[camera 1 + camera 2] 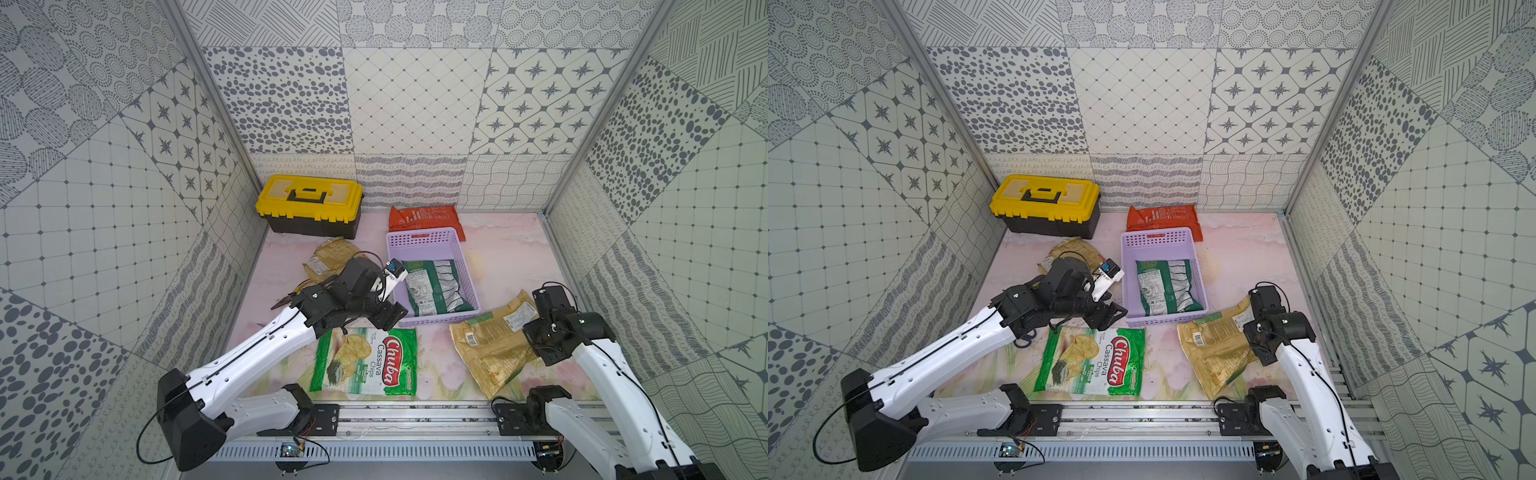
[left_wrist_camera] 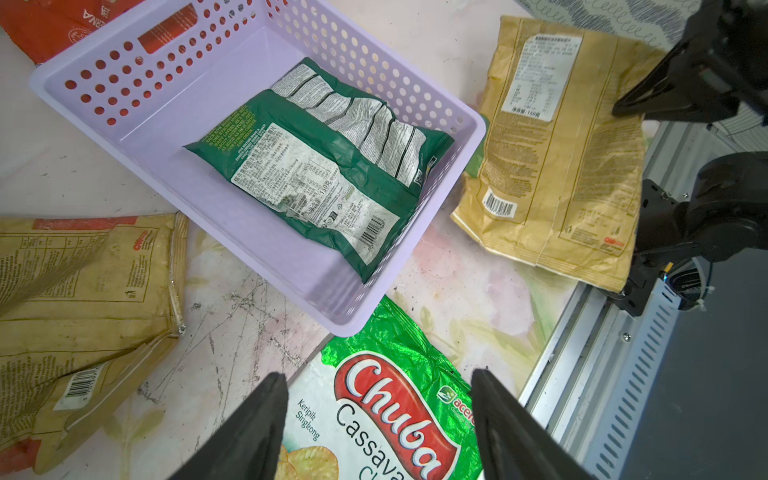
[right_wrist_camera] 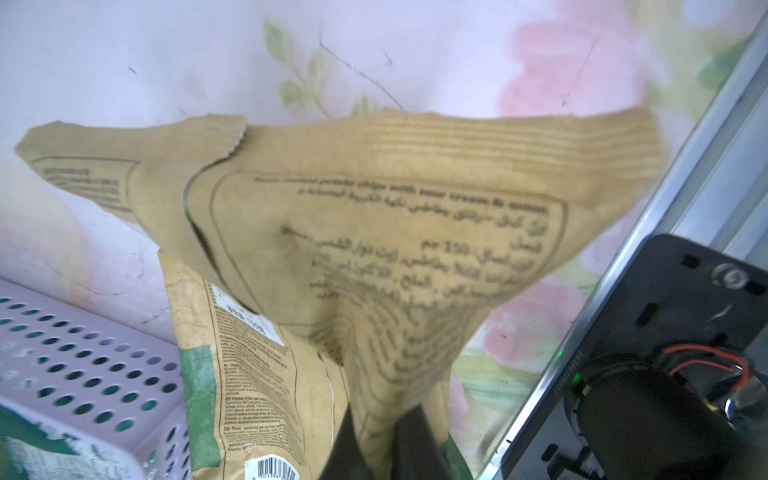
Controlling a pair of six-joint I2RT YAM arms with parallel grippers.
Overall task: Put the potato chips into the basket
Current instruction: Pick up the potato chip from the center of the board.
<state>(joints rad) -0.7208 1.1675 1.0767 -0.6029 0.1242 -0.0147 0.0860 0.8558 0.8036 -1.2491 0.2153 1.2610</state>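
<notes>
Where floral tabletop (image 1: 507,257) met patterned walls (image 1: 415,104), right gripper (image 3: 380,419) apparently pinched a tan bag (image 3: 395,232); left gripper (image 2: 377,374) gaped, empty.

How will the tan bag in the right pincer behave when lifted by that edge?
Likely floppy: the tan bag folds and puckers where the right pincer pinches it, so it should droop. Probably light for its size, since it looks flat and crinkled. The thin edge may slip if swung fast toward the basket.
</notes>
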